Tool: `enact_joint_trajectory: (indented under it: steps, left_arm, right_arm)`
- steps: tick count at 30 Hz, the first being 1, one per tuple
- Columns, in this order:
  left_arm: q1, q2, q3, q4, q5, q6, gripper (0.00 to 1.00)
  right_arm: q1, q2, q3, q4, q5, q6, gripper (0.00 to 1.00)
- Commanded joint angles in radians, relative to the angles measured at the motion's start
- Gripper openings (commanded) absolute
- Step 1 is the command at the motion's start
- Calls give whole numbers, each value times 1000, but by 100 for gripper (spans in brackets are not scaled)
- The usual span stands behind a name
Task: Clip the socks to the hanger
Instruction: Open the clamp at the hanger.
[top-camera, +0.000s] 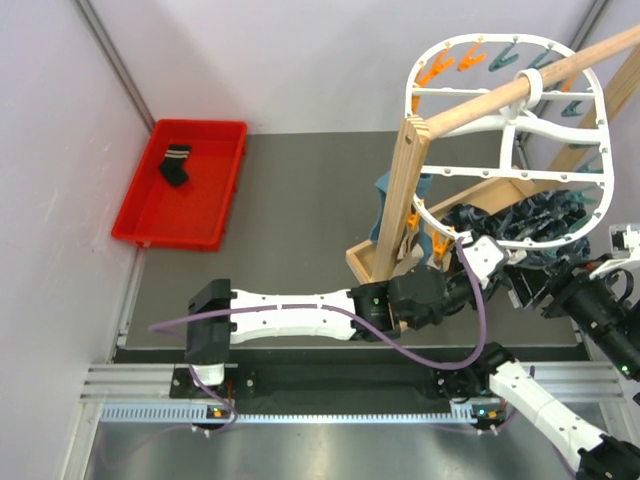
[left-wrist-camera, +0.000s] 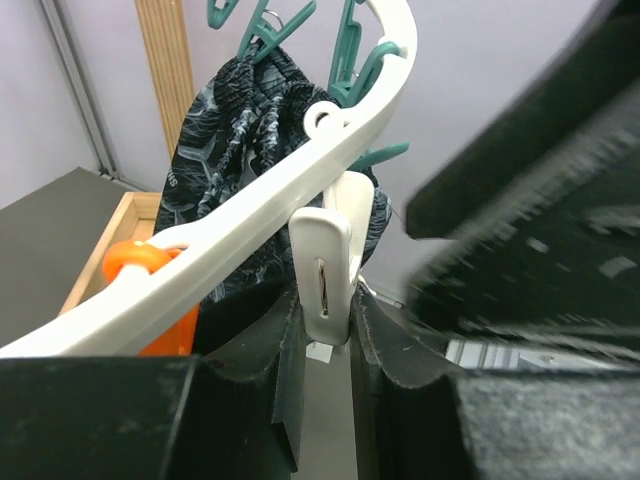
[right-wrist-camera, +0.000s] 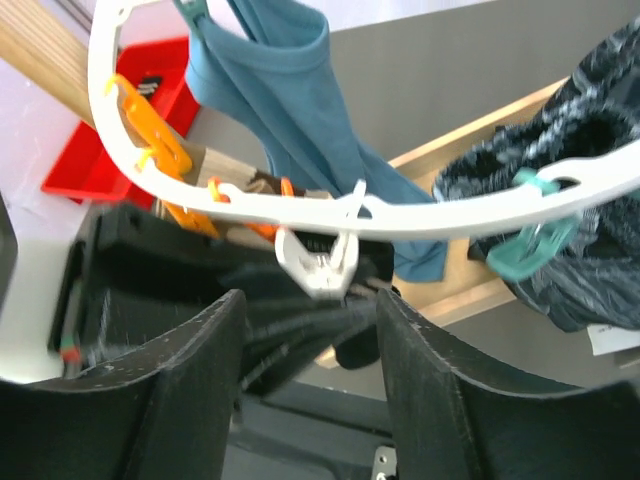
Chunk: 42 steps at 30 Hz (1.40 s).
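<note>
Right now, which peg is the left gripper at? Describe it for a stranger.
Start at the white hanger on the wooden pole. On its near rim, the left gripper pinches one peg. It is white; its neighbours are orange or teal.

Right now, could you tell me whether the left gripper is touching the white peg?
Touching: the left wrist view shows the white peg pinched between the fingers of the left gripper.

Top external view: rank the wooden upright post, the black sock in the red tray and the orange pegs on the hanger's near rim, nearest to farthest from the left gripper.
1. Orange pegs, right beside the left gripper.
2. Wooden upright post, farther back.
3. Black sock, far left in the red tray.
</note>
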Motion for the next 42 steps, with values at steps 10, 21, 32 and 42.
enact_joint_trajectory:
  steps: [10, 21, 32, 42]
  left_arm:
    - [-37, -7, 43, 51, -54, 45, 0]
    - [-46, -9, 44, 57, -86, 53, 0]
    - [-49, -36, 17, 64, -96, 42, 16]
    - [-46, -333, -285, -33, -89, 1, 60]
  right_arm:
    - [5, 13, -18, 120, 47, 45, 50]
    - [5, 4, -81, 163, 44, 44, 44]
    - [4, 10, -103, 163, 76, 33, 0]
    - [5, -2, -121, 147, 92, 5, 0]
